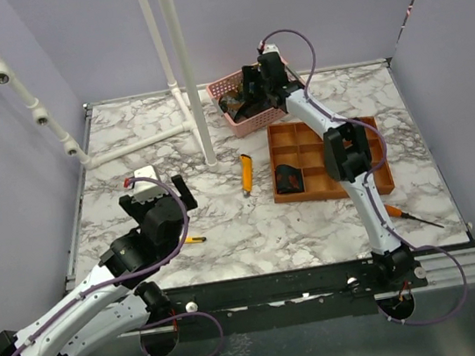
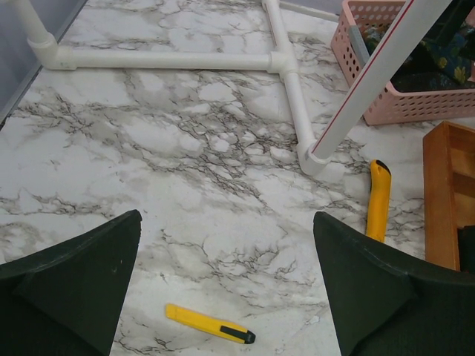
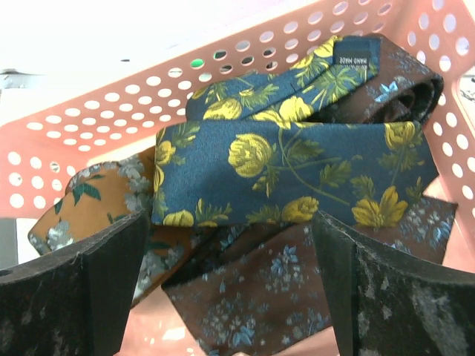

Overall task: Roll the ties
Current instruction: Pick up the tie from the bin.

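Several ties lie loosely piled in a pink basket [image 1: 223, 86] at the back of the table. In the right wrist view a navy tie with yellow flowers [image 3: 297, 159] lies on top, over a brown tie with blue flowers [image 3: 297, 297] and an orange one [image 3: 96, 200]. My right gripper [image 3: 230, 222] hangs open just above the pile, inside the basket [image 3: 111, 126], with nothing between its fingers. A small dark coil [image 1: 289, 177] sits in the wooden tray [image 1: 371, 186]. My left gripper [image 1: 164, 181] is open over bare marble at the left, far from the ties.
A white pipe frame [image 1: 192, 78] stands at the back left, its foot next to an orange-yellow utility knife [image 1: 247, 173]. A small yellow cutter [image 2: 211, 324] lies under the left gripper [image 2: 226, 219]. An orange-handled tool [image 1: 402, 214] lies at the front right.
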Robot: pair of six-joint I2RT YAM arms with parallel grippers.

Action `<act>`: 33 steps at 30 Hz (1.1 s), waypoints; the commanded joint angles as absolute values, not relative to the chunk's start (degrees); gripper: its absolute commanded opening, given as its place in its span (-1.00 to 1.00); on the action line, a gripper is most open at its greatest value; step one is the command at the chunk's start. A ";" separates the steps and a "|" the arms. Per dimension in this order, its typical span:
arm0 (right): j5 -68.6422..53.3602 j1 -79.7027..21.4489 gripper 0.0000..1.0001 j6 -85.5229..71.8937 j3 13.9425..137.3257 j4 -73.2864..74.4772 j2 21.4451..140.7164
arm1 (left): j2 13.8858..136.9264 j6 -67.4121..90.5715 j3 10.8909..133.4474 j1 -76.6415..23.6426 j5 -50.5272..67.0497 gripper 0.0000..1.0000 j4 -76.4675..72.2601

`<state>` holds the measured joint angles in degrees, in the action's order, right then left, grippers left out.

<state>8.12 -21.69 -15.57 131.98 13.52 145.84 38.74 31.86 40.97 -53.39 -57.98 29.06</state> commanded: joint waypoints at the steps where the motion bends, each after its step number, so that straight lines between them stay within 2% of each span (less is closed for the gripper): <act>1: 9.39 -21.90 0.86 -14.59 138.77 17.12 150.97 | 40.26 30.59 40.39 -53.70 -58.12 0.98 28.53; 4: 10.23 -21.89 0.81 -14.25 141.08 17.53 153.07 | 40.35 30.50 40.28 -53.70 -58.02 0.98 28.49; 7: 12.07 -21.75 0.64 -13.28 142.45 18.01 154.86 | 40.07 30.50 40.22 -53.72 -57.94 0.98 28.49; 13: 13.30 -20.02 -0.16 -14.78 144.03 20.37 156.79 | 39.21 30.39 40.02 -53.87 -57.57 0.98 28.78; 18: 10.30 -19.03 -0.86 -15.61 140.74 17.56 151.84 | 38.94 30.54 40.08 -53.88 -58.02 0.98 28.83; 21: 6.77 -18.90 -0.99 -17.06 140.35 15.83 147.68 | 38.98 30.74 40.20 -53.88 -58.34 0.98 28.83; 27: 1.35 -18.91 -1.00 -19.26 134.17 10.61 134.46 | 36.95 31.00 40.21 -53.94 -58.79 0.98 28.83; 33: -3.85 -18.96 -1.00 -21.44 129.05 12.19 119.37 | 34.08 31.35 40.16 -53.93 -59.04 0.98 28.74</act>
